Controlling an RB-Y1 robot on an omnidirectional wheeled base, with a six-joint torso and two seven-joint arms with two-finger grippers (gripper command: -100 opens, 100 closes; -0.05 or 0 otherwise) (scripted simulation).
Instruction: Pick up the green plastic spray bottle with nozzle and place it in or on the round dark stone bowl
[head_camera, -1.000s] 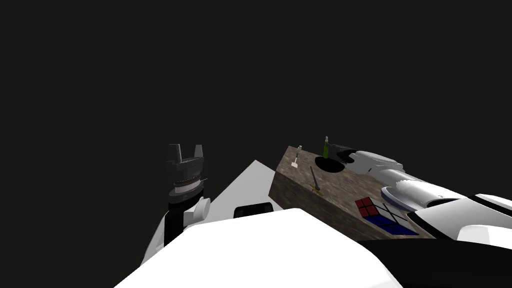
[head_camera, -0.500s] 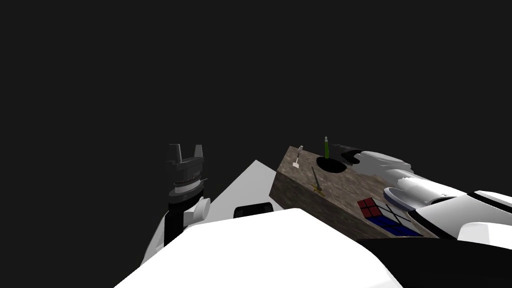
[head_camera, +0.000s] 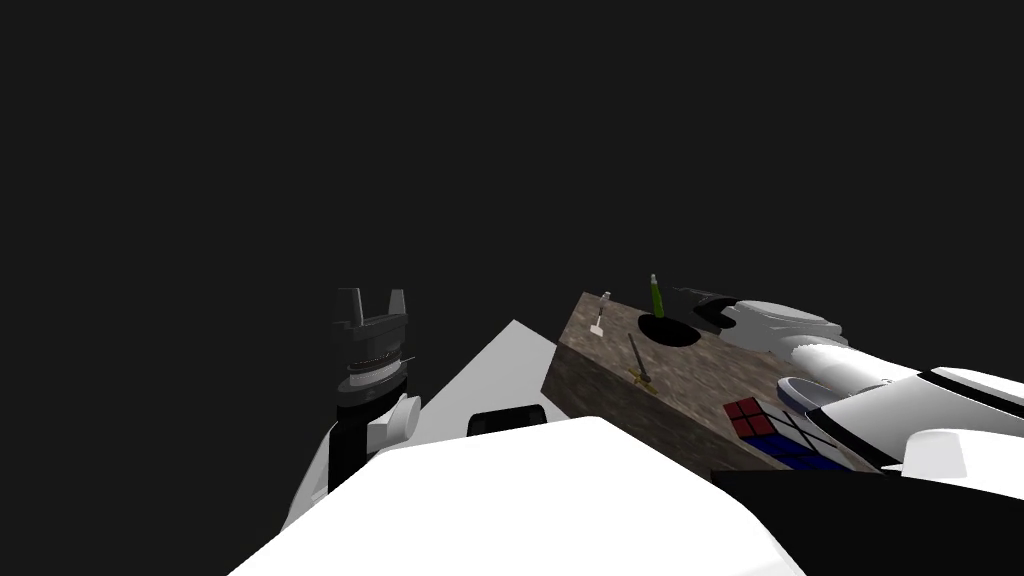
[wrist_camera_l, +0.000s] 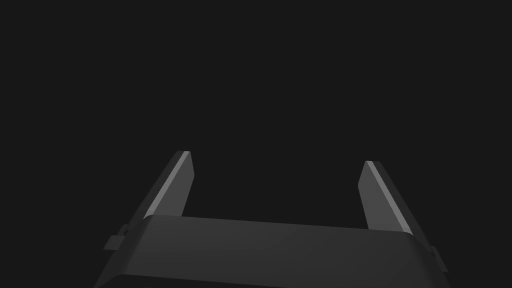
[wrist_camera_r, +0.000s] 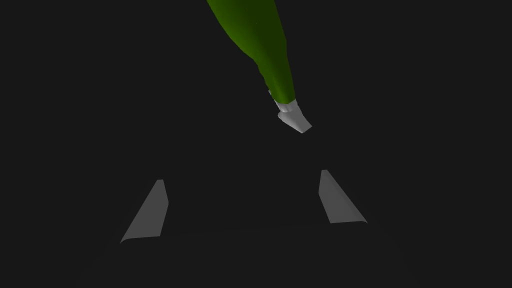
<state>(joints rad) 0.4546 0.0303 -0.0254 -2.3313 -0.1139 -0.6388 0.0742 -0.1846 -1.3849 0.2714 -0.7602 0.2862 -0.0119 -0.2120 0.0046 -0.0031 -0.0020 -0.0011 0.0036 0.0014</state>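
1. Head view: a brown table (head_camera: 690, 385) carries a black bowl (head_camera: 668, 331). The green bottle (head_camera: 656, 298) leans to the left at the bowl's far edge, its base meeting the dark round. I cannot tell whether it sits inside the bowl.
2. Also on the table are a small white tool (head_camera: 599, 318) near the far corner, a thin dark rod (head_camera: 637, 358) just beside the bowl, and a red-and-blue chequered block (head_camera: 762, 424) nearer me.
3. My right arm reaches across the table towards the bottle. In the right wrist view, the right gripper (wrist_camera_r: 242, 177) has its fingers apart and holds nothing. The bottle's grey nozzle (wrist_camera_r: 294, 116) points towards the gripper, beyond the fingertips and clear of both.
4. The left gripper (head_camera: 371, 300) is raised well apart from the table, fingers spread and empty.
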